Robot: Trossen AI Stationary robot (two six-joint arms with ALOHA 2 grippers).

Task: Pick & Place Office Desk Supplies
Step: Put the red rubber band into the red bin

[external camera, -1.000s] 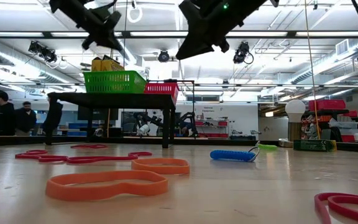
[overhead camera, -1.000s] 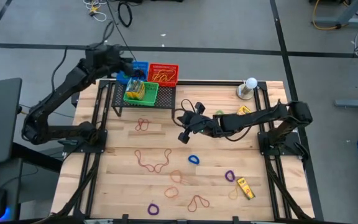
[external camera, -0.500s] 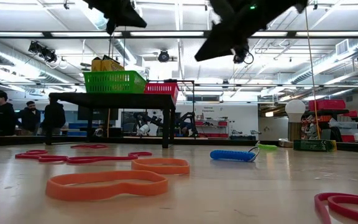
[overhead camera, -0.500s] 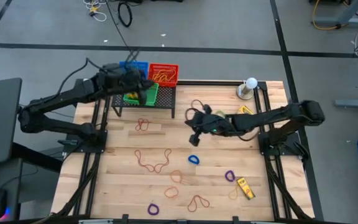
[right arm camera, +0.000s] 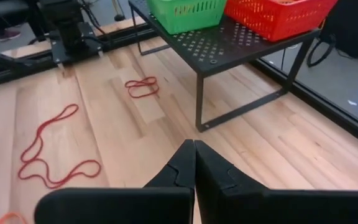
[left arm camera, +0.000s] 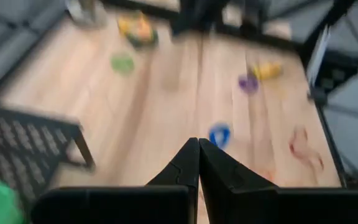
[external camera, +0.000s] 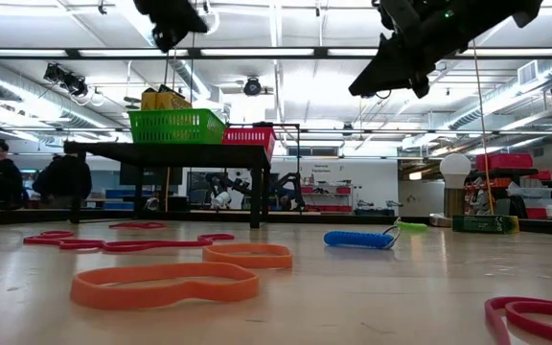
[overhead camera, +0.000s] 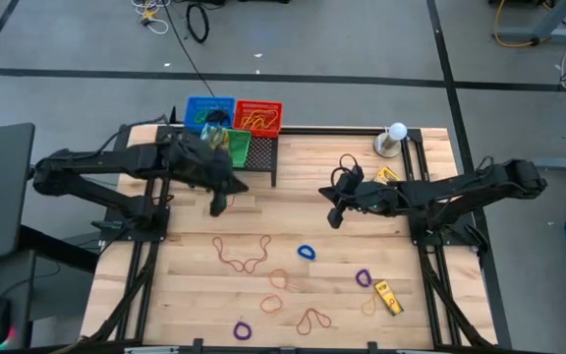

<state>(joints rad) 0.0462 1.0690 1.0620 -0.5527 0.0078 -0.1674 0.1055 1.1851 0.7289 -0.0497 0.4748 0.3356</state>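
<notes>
Rubber-band loops are lying scattered across the wooden table (overhead camera: 175, 295): a blue loop (overhead camera: 306, 253) near the centre, a long red loop (overhead camera: 243, 254) to its left, a purple loop (overhead camera: 364, 278) to its right, orange loops (external camera: 165, 284) toward the front edge. A yellow crayon box (overhead camera: 388, 297) is resting near the front right, just beside the purple loop, and another yellow box (overhead camera: 388, 174) is lying near the white ball on its base (overhead camera: 392, 139). At the back, a green basket (overhead camera: 232, 147), a red basket (overhead camera: 257, 117) and a blue basket (overhead camera: 207, 110) are sitting together, the green and red ones on a black perforated shelf (right arm camera: 235, 46).

The left gripper (overhead camera: 218, 204) is hanging above the table just in front of the shelf, its fingers (left arm camera: 213, 168) pressed together on nothing. The right gripper (overhead camera: 335, 216) is hovering over bare wood right of centre, well apart from the blue loop, fingers (right arm camera: 208, 167) likewise closed and empty. People are standing in the room behind the table.
</notes>
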